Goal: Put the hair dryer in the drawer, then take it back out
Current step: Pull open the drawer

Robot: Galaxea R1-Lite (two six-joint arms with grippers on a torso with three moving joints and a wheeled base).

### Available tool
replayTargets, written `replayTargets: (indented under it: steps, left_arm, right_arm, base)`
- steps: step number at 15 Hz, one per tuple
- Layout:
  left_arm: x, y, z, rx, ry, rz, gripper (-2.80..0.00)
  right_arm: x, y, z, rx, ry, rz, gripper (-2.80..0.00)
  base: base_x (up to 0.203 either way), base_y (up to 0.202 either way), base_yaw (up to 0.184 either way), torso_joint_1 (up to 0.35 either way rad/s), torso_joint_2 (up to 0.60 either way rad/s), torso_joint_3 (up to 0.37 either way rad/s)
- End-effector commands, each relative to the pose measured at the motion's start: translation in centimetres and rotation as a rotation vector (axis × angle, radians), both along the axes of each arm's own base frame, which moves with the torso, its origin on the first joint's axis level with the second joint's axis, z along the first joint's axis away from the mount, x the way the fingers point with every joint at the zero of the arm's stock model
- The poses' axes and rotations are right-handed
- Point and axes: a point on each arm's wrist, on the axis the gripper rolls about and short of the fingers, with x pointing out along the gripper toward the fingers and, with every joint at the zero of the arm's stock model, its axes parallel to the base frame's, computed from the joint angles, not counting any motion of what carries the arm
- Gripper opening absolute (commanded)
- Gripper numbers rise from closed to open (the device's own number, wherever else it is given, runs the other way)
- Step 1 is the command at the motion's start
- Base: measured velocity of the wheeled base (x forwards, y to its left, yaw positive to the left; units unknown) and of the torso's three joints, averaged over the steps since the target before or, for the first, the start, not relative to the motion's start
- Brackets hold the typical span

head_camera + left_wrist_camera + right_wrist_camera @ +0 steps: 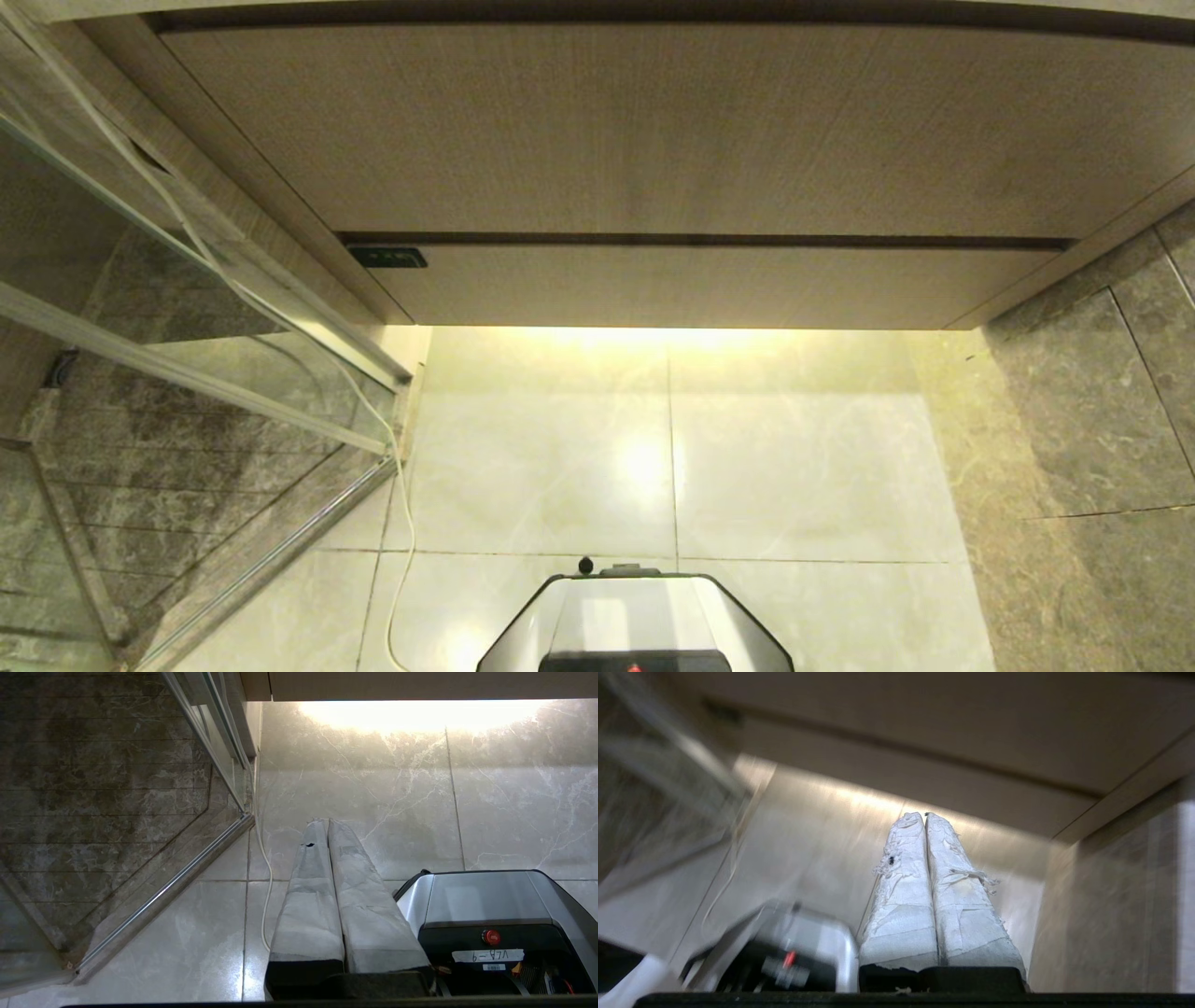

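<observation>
- The right gripper (925, 815) has its cloth-wrapped fingers (903, 886) pressed together and holds nothing. It points toward the vanity from well above the floor.
- The left gripper (325, 821) is likewise closed and empty, held high to the left of the robot base (481, 896) and aimed along the floor tiles (373, 793).
- The drawer (709, 285) is the shallow lower front of the vanity. It sits fully closed beneath the taller upper panel (653, 131).
- The hair dryer appears in no view; its location cannot be told.
- Risk: the drawer front is flat and handleless. Closed fingers pressed against it are likely to slide off rather than pull it, and could scuff the veneer.
- Risk: a white cord (403, 504) trails down along the glass shower partition (168, 373) and across the floor near the base. Driving or a low arm sweep could snag it.
- Risk: confusing the upper panel with the drawer would open the wrong compartment.
- View difference: the head view shows the whole vanity face, including a small dark control panel (387, 257), but neither gripper.
- View difference: only the wrist views show the grippers. The left wrist view also shows the red button (491, 937) on the base.
</observation>
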Motion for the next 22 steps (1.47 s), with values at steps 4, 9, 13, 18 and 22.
replayTargets:
  steps: [4, 9, 13, 18, 22]
  left_arm:
    - [0.0, 0.0, 0.0, 0.000, 0.002, 0.000, -2.80]
    - [0.0, 0.0, 0.0, 0.000, 0.001, 0.000, -2.80]
    - [0.0, 0.0, 0.0, 0.000, 0.001, 0.000, -2.80]
    - [0.0, 0.0, 0.0, 0.000, 0.002, 0.000, -2.80]
    - [0.0, 0.0, 0.0, 0.000, 0.000, 0.000, -2.80]
  right_arm:
    - [18.7, 4.5, 3.9, -0.115, 0.602, 0.254, -2.80]
    - [25.4, 7.7, -1.6, -0.175, 0.780, 0.482, 0.00]
    - [28.5, 8.5, -7.1, -0.515, 0.609, 0.591, 0.00]
    - [33.7, 9.3, -11.3, -0.775, 0.374, 0.441, 0.00]
    - [38.6, 9.8, -14.3, -0.965, 0.249, 0.111, 0.00]
  base:
    - [0.000, 0.000, 0.000, 0.000, 0.00, 0.000]
    - [0.000, 0.000, 0.000, 0.000, 0.00, 0.000]
    - [0.000, 0.000, 0.000, 0.000, 0.00, 0.000]
    - [0.000, 0.000, 0.000, 0.000, 0.00, 0.000]
    - [0.000, 0.000, 0.000, 0.000, 0.00, 0.000]
